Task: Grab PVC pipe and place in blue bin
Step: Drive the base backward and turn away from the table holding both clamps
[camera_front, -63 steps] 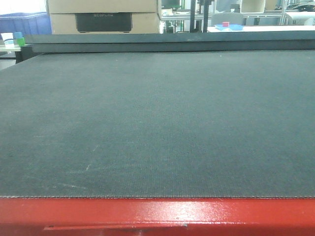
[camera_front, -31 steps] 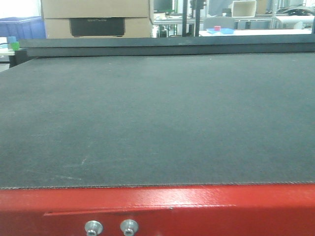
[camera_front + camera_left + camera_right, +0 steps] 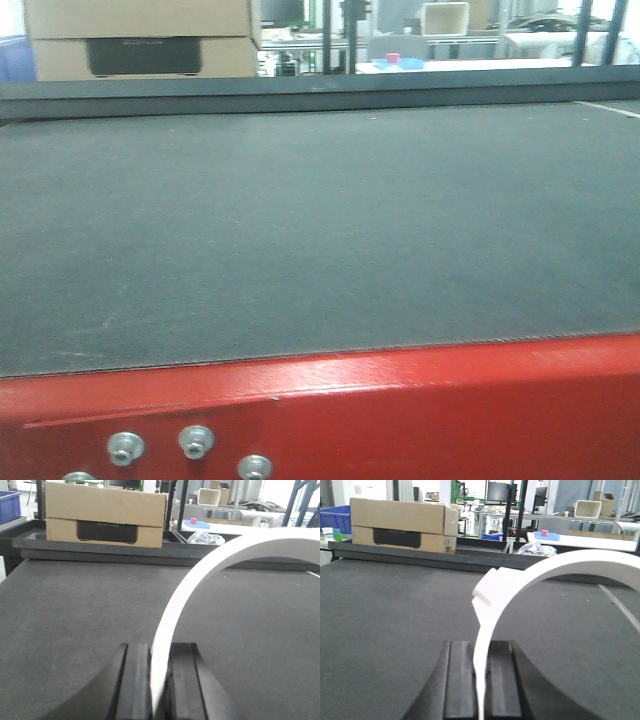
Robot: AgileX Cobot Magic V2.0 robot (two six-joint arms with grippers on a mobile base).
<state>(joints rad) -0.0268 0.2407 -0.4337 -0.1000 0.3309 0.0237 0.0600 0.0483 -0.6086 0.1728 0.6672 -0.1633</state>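
Two grippers, both clamped | left gripper (image 3: 159,652) pinches white PVC pipe arc (image 3: 200,575), rising from its jaws and bending right | right gripper (image 3: 481,650) pinches notched arc (image 3: 492,592) likewise | blue bin (image 3: 335,517) far ahead-left of both, past table (image 3: 75,610) edge | left arm probably nearer.

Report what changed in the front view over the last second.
The view swung: the cardboard box slid left in frame, the red edge rose and now tilts, and bolts came into sight on it. Nothing was grasped or released in this view. The dark mat looks unchanged.
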